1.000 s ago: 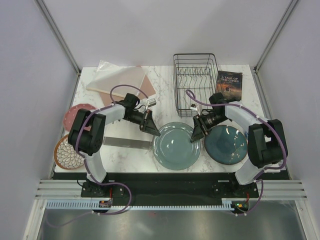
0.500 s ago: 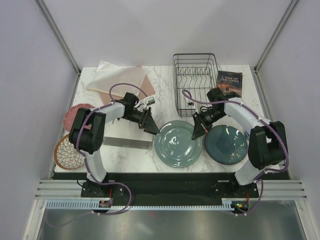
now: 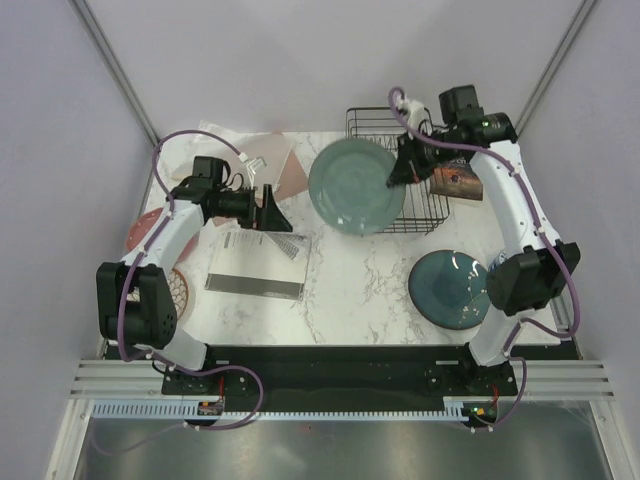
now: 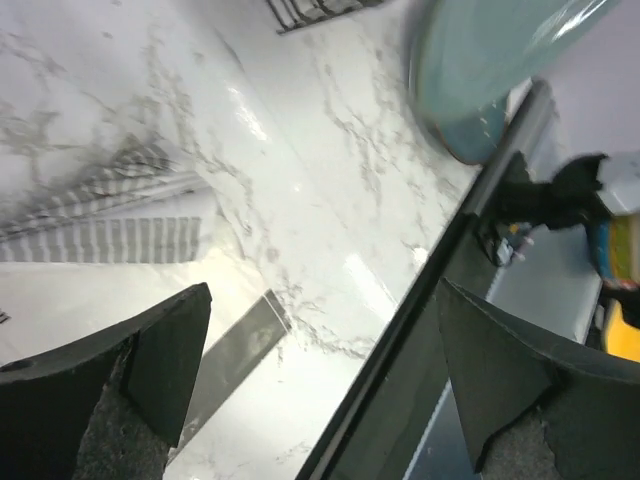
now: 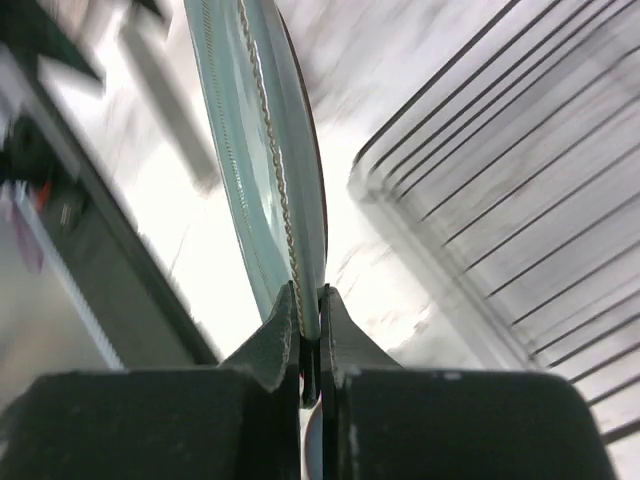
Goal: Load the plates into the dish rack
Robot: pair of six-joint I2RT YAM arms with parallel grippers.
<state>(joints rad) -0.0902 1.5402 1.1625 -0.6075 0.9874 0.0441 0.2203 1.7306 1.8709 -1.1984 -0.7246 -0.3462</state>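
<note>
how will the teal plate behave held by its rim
Probably rigid: the teal plate shows no sag pinched only at the rim by the right gripper. Its glossy glaze looks slippery, so it may pivot there.

No text legible anywhere, printed lines on the paper sheet [image 3: 255, 268] too small to read

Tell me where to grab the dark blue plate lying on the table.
Likely the rim, from its left: the dark blue plate lies flat, the table is open on that side, and the right arm overlaps its right edge.
</note>
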